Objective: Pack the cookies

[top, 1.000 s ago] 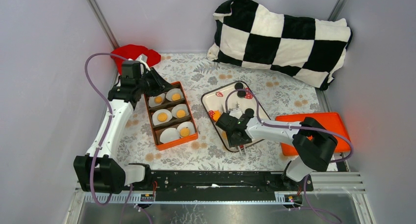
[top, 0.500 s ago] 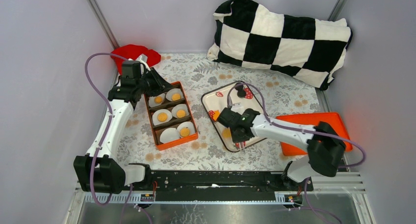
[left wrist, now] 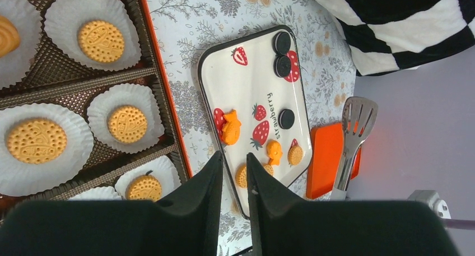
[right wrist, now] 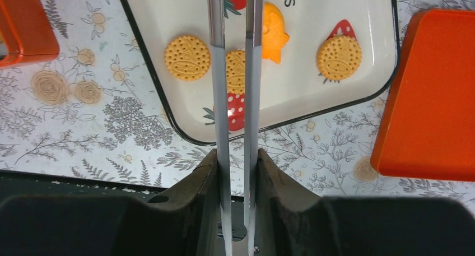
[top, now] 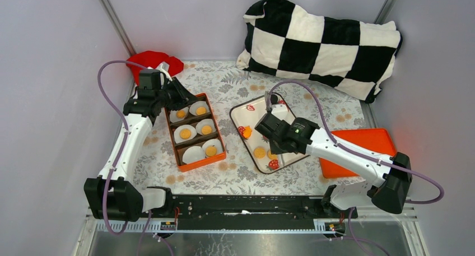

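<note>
Round golden cookies (right wrist: 187,57), orange shaped ones (right wrist: 274,40) and black ones (left wrist: 282,43) lie on the white strawberry tray (top: 242,115). More cookies (left wrist: 101,40) sit in paper cups in the orange box (top: 221,147). My right gripper (right wrist: 235,155) is shut on metal tongs (right wrist: 217,71), hovering over the tray's near half (top: 269,124). The tongs' arms frame a round cookie (right wrist: 235,71) on the tray; their tips run out of the right wrist view. Above the box's far end my left gripper (left wrist: 232,161) stands slightly open, with nothing in it (top: 182,93).
An orange lid (top: 364,141) lies right of the tray. A black-and-white checked pillow (top: 325,43) fills the back right, a red cloth (top: 154,61) the back left corner. Grey walls close both sides.
My right arm has lifted the tongs almost straight up over the tray's near half, its elbow swinging right, and the tongs' arms have been squeezed closer. The left arm has not moved.
</note>
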